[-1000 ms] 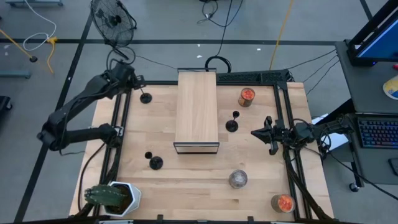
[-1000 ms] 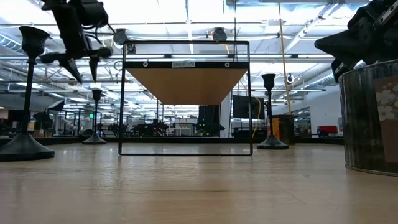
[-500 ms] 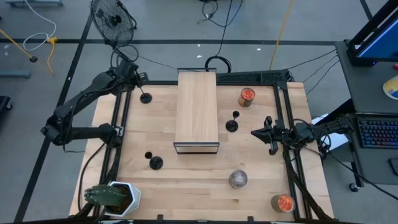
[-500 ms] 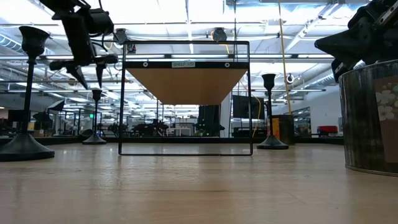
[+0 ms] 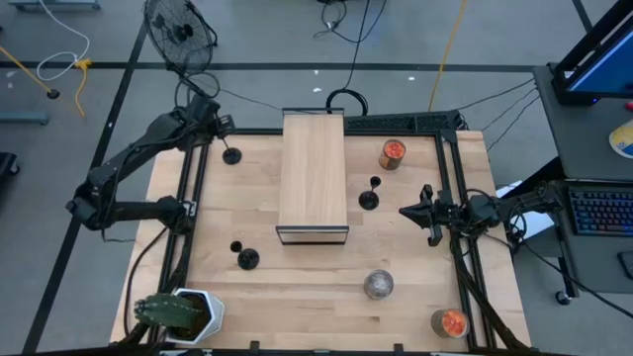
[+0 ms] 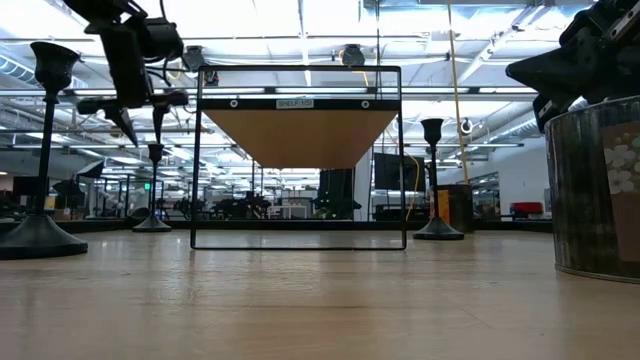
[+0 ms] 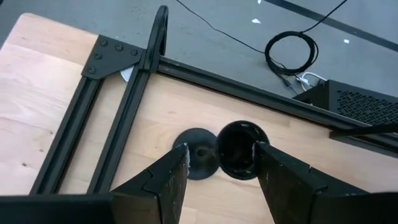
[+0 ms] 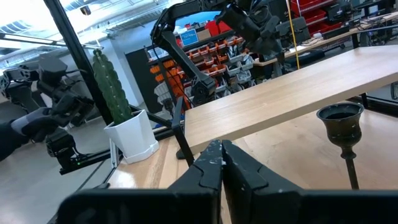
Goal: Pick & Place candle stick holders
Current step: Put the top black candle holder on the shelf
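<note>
Three black candle stick holders show. One stands on its round base at the table's far left (image 5: 231, 155), one right of the shelf (image 5: 369, 199), one near the front left (image 5: 247, 259). My left gripper (image 7: 221, 149) is open just above the far-left holder. Its fingers stand on either side of the cup top (image 7: 241, 149), with the base (image 7: 196, 157) below, and touch neither. In the low view my left gripper (image 6: 143, 125) hangs above that holder (image 6: 153, 190). My right gripper (image 5: 420, 213) is shut and empty at the table's right side.
A wooden shelf on a black wire frame (image 5: 314, 178) stands mid-table. Glass jars with orange contents stand at the far right (image 5: 393, 153) and near right (image 5: 449, 322). A silvery jar (image 5: 378, 285) and a potted cactus (image 5: 178, 314) stand near the front edge. Black frame rails (image 7: 124, 118) run beside the far-left holder.
My left gripper has moved a little toward the table's right and down, toward the far-left holder. It has stayed open. Over the last half second it has hardly moved.
</note>
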Available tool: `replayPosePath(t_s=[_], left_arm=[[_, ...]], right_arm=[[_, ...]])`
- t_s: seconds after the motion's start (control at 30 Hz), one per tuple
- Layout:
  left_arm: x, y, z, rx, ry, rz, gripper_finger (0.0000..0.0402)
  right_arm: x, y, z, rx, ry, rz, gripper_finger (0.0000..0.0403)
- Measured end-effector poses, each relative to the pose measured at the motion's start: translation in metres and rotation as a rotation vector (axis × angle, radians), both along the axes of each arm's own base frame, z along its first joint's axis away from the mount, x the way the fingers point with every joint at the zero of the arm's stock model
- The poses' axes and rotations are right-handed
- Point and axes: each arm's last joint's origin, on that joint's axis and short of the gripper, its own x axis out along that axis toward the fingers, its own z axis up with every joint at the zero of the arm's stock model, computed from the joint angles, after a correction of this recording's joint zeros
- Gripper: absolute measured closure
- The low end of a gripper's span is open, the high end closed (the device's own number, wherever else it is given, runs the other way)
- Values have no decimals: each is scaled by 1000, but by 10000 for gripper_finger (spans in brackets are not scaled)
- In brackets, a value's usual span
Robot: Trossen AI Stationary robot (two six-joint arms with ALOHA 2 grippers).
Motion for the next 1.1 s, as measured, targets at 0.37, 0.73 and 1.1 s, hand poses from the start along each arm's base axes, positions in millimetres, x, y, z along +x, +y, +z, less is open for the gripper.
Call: replayPosePath(t_s=[0.37, 0.73, 1.1], left_arm=[[-8, -1, -3, -52, 40, 21, 213], [8, 10, -15, -96, 21, -6, 213], [10, 12, -19, -102, 22, 12, 239]], right_arm=[[0, 0, 0, -11, 1, -1, 403], [0, 0, 0, -11, 1, -1, 403], [0, 0, 0, -11, 1, -1, 403]])
